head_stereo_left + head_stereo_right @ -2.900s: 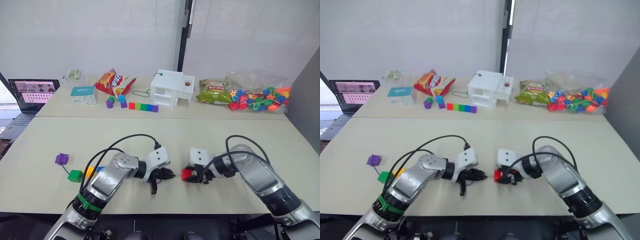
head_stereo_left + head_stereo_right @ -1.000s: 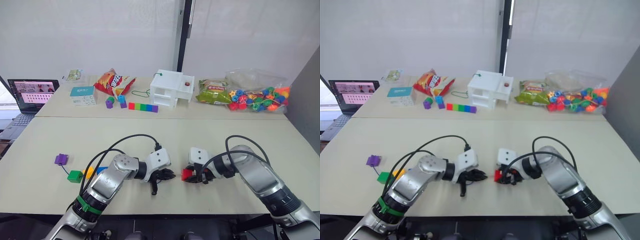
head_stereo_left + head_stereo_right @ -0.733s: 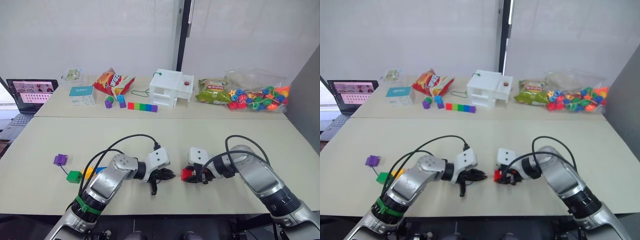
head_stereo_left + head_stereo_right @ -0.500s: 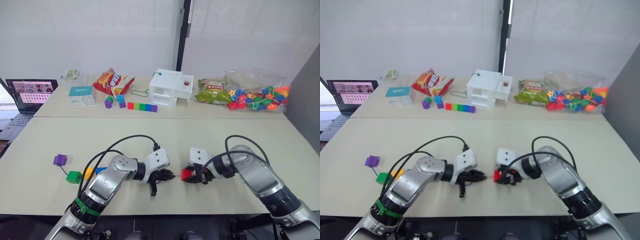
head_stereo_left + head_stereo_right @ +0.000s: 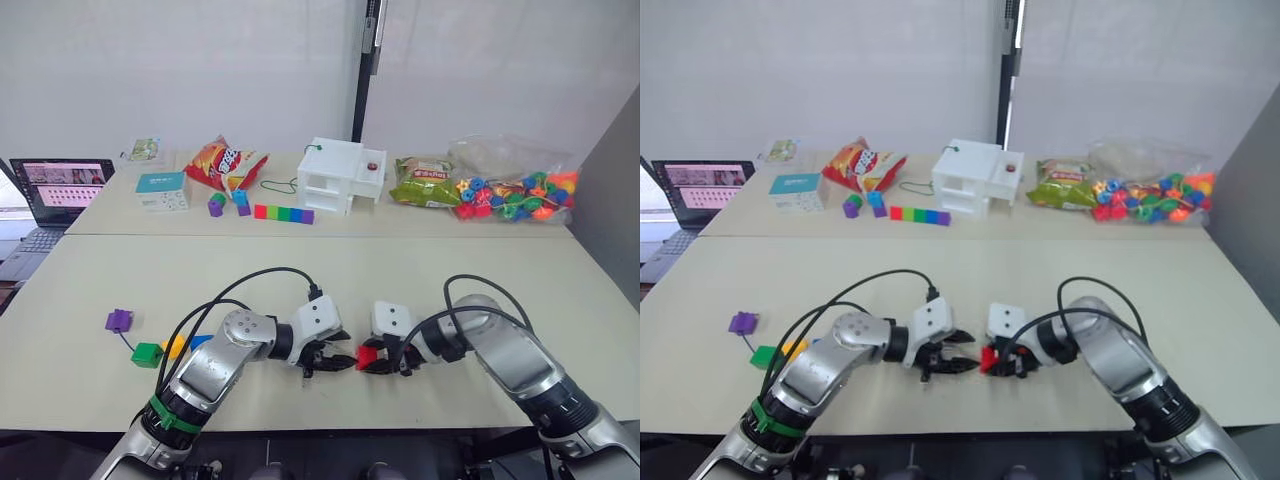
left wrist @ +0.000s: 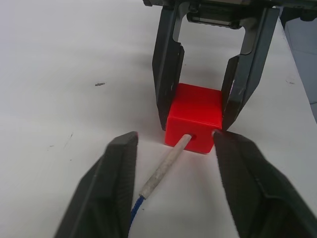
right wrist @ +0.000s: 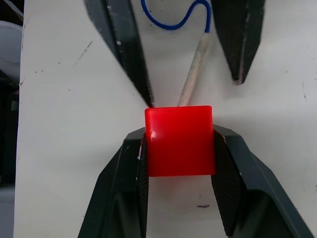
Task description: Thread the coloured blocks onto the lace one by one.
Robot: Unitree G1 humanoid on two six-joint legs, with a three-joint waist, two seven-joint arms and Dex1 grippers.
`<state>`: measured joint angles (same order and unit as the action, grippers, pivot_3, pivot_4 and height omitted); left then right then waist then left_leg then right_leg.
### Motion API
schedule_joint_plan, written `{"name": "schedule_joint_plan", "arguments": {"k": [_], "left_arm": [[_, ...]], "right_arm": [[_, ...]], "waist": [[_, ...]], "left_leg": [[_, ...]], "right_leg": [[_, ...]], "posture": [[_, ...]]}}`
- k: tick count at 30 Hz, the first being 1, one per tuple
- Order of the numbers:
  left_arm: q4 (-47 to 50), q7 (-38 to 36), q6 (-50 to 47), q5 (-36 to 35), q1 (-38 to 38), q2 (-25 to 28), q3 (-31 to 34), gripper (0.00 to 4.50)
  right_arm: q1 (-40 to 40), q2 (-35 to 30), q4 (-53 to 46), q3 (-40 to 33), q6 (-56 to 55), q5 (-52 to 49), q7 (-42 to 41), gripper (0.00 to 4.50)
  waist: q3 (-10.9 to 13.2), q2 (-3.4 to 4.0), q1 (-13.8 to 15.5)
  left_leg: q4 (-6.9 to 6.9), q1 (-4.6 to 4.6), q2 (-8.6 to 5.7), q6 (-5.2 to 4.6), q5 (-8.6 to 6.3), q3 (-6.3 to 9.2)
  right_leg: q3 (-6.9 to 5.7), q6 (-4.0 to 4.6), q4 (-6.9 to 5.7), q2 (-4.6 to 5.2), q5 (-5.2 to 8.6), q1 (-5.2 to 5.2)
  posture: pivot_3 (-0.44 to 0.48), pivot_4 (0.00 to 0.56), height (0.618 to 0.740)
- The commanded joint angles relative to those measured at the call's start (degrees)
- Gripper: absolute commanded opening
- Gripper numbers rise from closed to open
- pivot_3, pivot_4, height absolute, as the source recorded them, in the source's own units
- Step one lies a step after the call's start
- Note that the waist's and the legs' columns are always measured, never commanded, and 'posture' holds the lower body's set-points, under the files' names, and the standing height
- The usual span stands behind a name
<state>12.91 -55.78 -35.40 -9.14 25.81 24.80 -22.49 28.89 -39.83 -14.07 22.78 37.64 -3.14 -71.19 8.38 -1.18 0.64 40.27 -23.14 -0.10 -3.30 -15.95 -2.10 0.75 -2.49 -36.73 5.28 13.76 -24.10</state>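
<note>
My right gripper [image 7: 179, 148] clamps the red block [image 6: 194, 118] on the table [image 5: 420, 270], the lace [image 6: 162, 170] tip poking into its hole between my left gripper's [image 6: 174, 163] spread fingers; no writing is legible.

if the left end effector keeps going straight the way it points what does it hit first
Most likely the red block, held in the right end effector straight ahead of the open left end effector. The lace's pale tip already sits in the block's hole.
</note>
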Motion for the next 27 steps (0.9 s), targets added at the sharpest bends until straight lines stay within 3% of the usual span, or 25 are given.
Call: {"name": "schedule_joint_plan", "arguments": {"k": [1, 18, 27], "left_arm": [[2.64, -0.33, 0.44, -1.39, 0.05, 0.32, 0.14, 2.61], [6.92, -3.77, -2.12, -8.91, -3.82, 10.96, 6.80, 2.61], [0.02, -2.47, 3.57, -6.21, -2.90, 9.31, 5.47, 2.61]], "right_arm": [[-1.06, 0.60, -1.94, 1.61, 0.52, -2.14, -0.57, 1.20], [-1.22, 0.53, -0.70, 1.80, -0.09, -1.83, 0.37, 1.20], [-1.13, 0.37, -1.16, 1.86, 0.40, -1.91, 0.38, 1.20]], "waist": [[0.00, 0.00, 0.00], [0.00, 0.00, -0.12], [0.00, 0.00, -0.09]], "left_leg": [[0.00, 0.00, 0.00, 0.00, 0.00, 0.00], [-0.04, 0.03, 0.02, 0.01, 0.00, 0.00], [-0.04, 0.04, 0.01, 0.01, 0.00, -0.01]], "right_leg": [[0.00, 0.00, 0.00, 0.00, 0.00, 0.00], [0.01, 0.01, -0.01, -0.01, 0.01, -0.02], [0.00, 0.02, -0.01, -0.02, 0.01, -0.01]], "posture": [[0.000, 0.150, 0.740], [0.000, 0.150, 0.740], [0.000, 0.150, 0.740]]}}
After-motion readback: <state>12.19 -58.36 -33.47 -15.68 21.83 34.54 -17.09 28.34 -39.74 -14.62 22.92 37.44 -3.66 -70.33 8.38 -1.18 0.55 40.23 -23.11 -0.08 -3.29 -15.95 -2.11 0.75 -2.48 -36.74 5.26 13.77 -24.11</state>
